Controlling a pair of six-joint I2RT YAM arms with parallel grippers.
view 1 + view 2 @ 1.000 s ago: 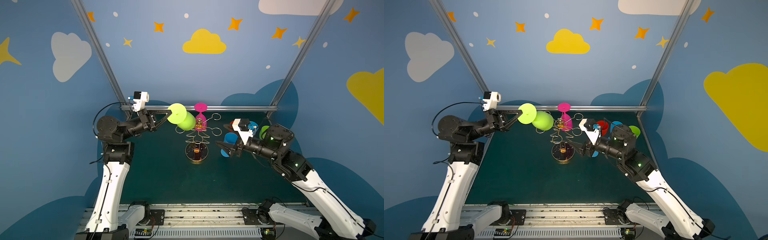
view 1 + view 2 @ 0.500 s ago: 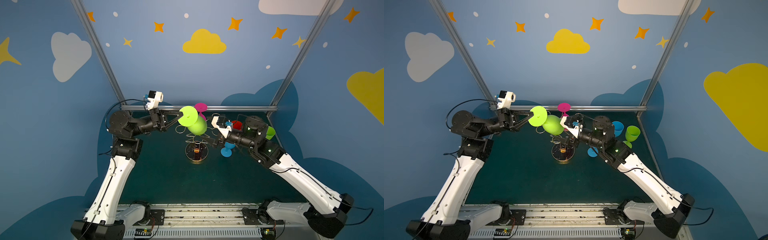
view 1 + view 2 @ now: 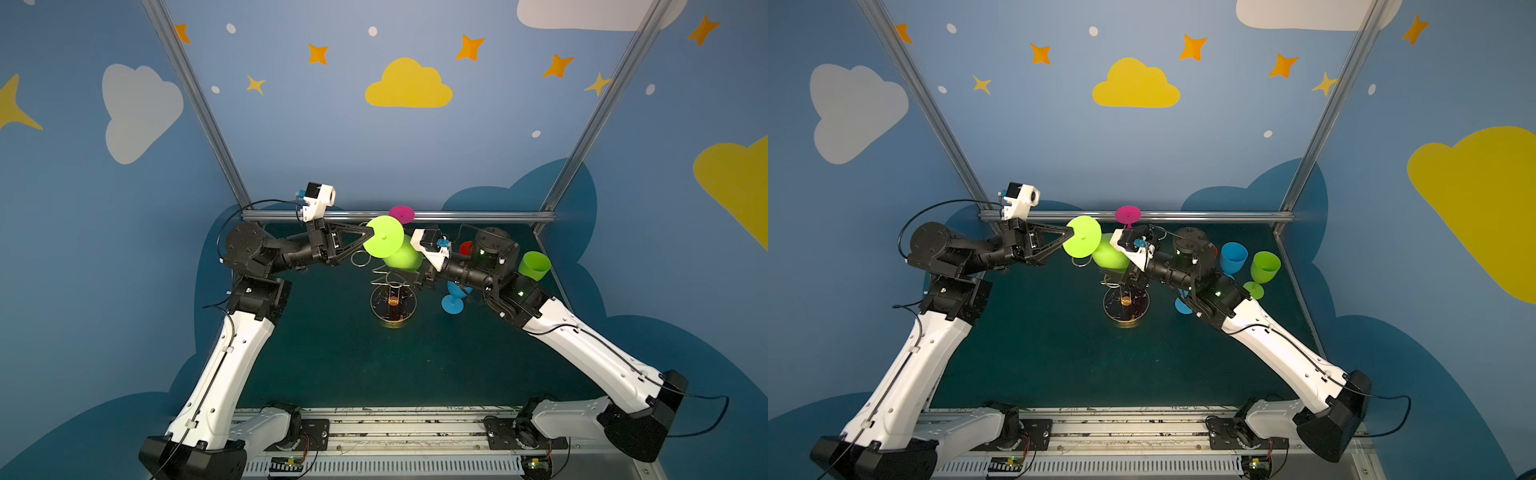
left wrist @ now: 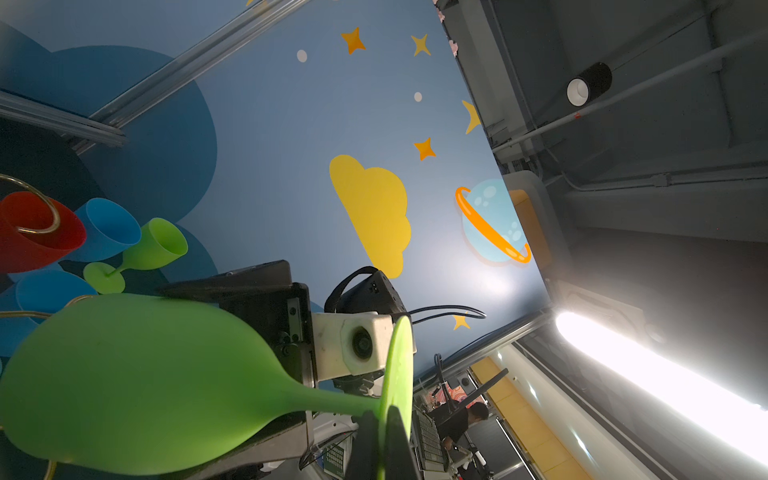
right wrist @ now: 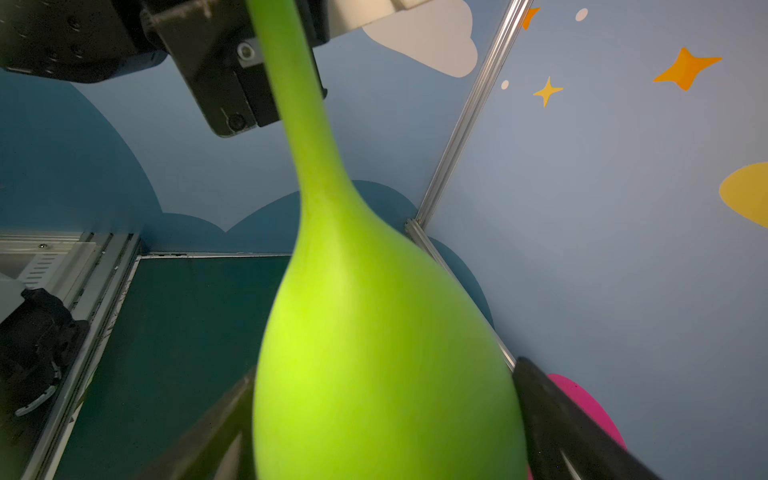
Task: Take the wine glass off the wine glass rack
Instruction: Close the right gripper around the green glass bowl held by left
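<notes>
Partly hidden: wine glass rack (image 3: 393, 307) arms, behind lime-green wine glass (image 3: 401, 257). Foot clamped by left gripper (image 3: 370, 241); bowl flanked by spread right gripper (image 5: 382, 411), contact unclear.

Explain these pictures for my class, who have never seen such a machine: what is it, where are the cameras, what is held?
It is a robot with two arms, each ending in a two-fingered gripper. Two pictures look down from overhead; the others come from cameras on each wrist. On the green table stands a wire rack with a pink glass hanging from it; more glasses stand nearby. The left gripper is shut on the foot of a lime glass; the right gripper is open around its bowl.
</notes>
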